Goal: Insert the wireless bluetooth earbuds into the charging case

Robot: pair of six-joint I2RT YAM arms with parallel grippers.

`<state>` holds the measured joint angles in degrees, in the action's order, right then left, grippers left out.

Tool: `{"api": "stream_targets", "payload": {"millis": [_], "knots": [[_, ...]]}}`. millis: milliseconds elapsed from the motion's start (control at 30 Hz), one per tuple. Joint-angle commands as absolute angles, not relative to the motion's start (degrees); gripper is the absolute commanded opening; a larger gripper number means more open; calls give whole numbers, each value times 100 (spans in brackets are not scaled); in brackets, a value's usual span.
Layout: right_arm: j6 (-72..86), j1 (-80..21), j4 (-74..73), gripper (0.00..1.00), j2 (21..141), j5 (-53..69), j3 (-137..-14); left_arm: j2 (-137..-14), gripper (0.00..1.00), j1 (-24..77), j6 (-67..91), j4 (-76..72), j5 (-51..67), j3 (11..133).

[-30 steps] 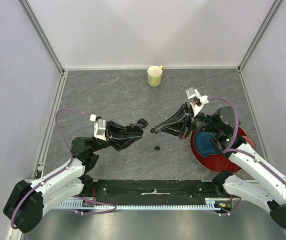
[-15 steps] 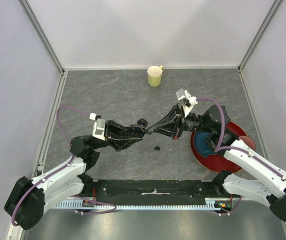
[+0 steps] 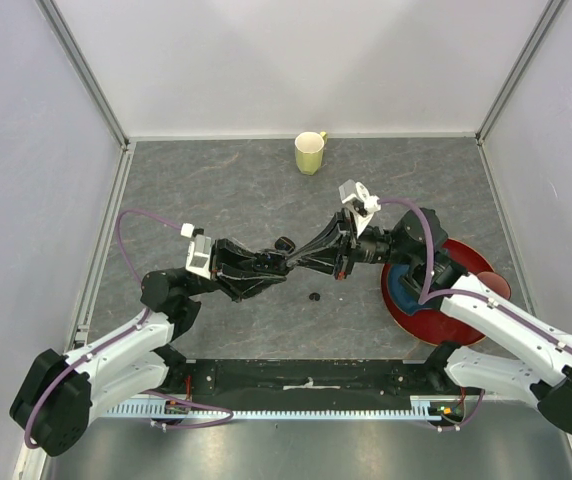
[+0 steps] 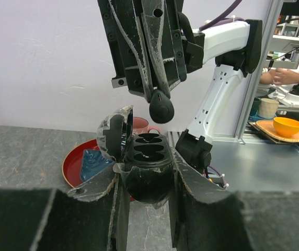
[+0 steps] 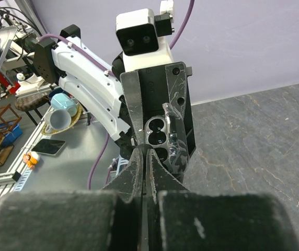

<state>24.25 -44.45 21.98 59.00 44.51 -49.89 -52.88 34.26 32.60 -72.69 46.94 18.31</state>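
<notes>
My left gripper is shut on the charging case, a glossy black pod held upright between the fingers, its lid swung open to the left and its dark wells facing up. My right gripper is shut on one small black earbud, which hangs just above the open case. In the right wrist view the shut fingertips sit right in front of the case's wells. Another earbud lies on the grey table, below the two grippers.
A yellow-green mug stands near the back wall. A red plate with a blue item in it lies under the right arm. White walls close in the table on three sides.
My right gripper has moved left with the earbud, from close beside the case to right above its open wells. The left gripper has barely moved with the case.
</notes>
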Motion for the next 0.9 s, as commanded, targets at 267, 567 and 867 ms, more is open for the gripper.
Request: {"api": "stream_targets", "payload": {"millis": [267, 567, 867], "knots": [[2013, -4614, 2224, 0, 6038, 4263, -5212, -5370, 2, 3489, 3551, -7778, 4869, 2048], [1758, -4702, 1837, 0, 6100, 4149, -5247, -5572, 2, 3498, 3770, -8200, 4940, 2057], [1547, -4737, 1441, 0, 5950, 3946, -5177, -5406, 2, 3507, 3586, -8218, 4720, 1969]]}}
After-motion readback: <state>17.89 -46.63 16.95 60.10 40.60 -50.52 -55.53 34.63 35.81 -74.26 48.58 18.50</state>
